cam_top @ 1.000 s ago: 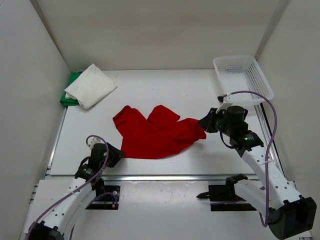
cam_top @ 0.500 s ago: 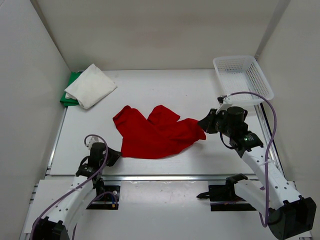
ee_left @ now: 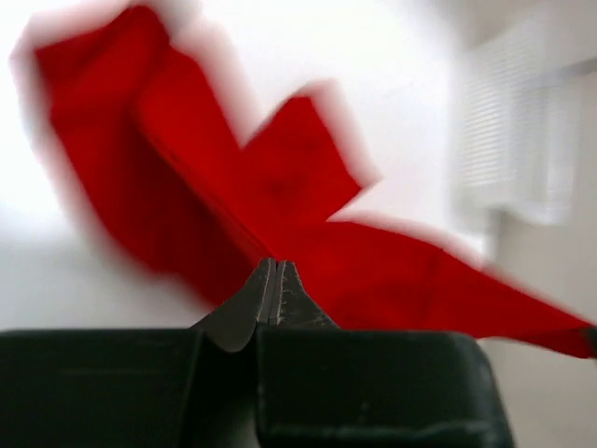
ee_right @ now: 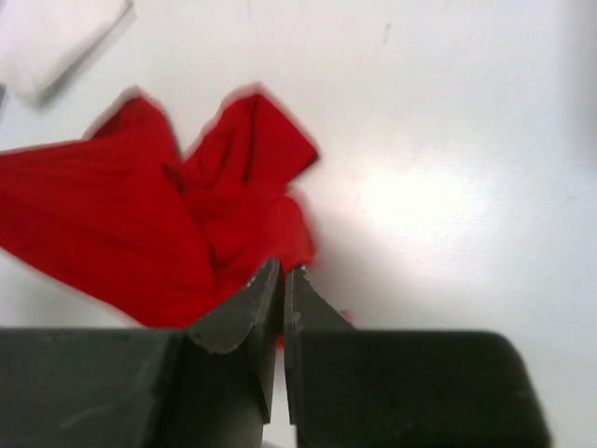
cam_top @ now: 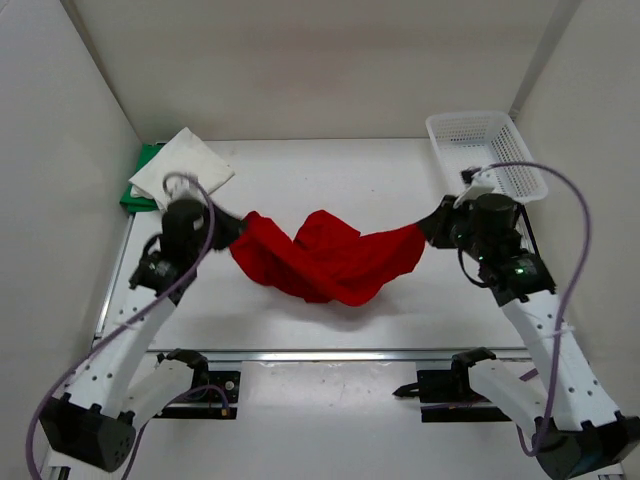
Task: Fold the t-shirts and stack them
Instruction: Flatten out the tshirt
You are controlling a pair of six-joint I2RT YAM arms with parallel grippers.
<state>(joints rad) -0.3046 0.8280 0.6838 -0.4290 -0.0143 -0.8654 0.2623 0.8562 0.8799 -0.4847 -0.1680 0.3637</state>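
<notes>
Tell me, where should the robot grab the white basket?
Best guess: the thin top rim of the white mesh basket, on its left long side, coming straight down from above. The basket stands upright and open, and that side faces the middle of the table.

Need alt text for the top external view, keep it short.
The red t-shirt hangs stretched between the left fingers, shut on its left end, and the right fingers, shut on its right end, its middle sagging. A folded white t-shirt lies on a green t-shirt at the far left; a white mesh basket sits at the far right.
</notes>
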